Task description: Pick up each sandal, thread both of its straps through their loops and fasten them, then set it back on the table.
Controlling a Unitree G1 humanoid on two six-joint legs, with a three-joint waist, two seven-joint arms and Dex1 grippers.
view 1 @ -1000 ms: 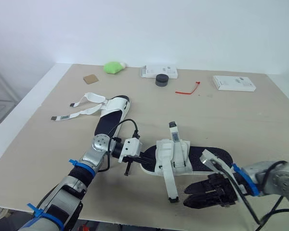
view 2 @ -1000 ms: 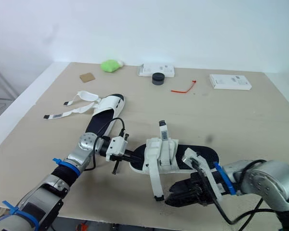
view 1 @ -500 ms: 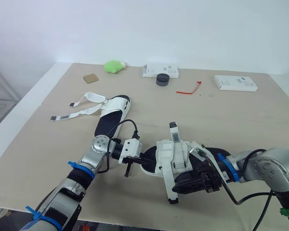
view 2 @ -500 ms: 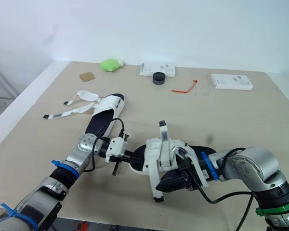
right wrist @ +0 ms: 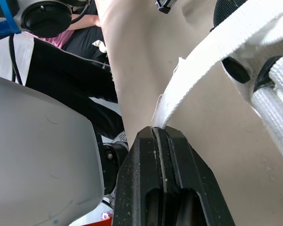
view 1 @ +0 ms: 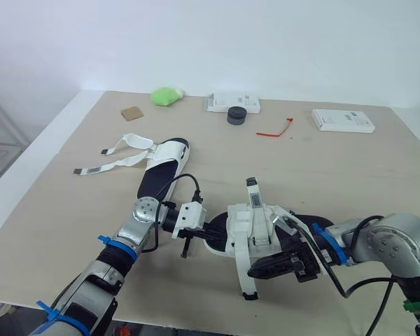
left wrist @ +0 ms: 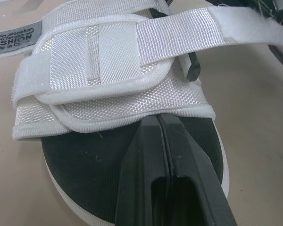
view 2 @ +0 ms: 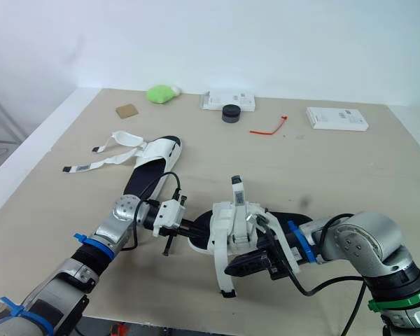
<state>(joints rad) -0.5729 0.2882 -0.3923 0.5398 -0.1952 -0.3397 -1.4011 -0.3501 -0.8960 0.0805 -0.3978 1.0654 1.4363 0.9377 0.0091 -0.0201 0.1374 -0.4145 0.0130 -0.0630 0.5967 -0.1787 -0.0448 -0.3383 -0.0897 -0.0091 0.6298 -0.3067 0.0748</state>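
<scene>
The near sandal (view 1: 294,225), black footbed with white straps, lies at the front middle of the table. My left gripper (view 1: 215,230) is shut at its toe end, the fingertips (left wrist: 159,120) resting on the footbed just below the white upper (left wrist: 108,70). My right gripper (view 1: 252,267) reaches in from the heel side and is shut on the loose lower strap (right wrist: 203,70), near its free end (view 1: 243,283). The second sandal (view 1: 162,164) lies further back on the left with both straps (view 1: 115,157) spread open on the table.
Along the back of the table sit a green lump (view 1: 166,96), a brown card square (view 1: 132,113), a white box (view 1: 231,103) with a black round cap (view 1: 236,115), a red tie (view 1: 274,129) and another white box (view 1: 341,120). The front table edge is close.
My right gripper moved left from beside the heel to the loose lower strap and shut on it. The left gripper and the sandal stayed put.
</scene>
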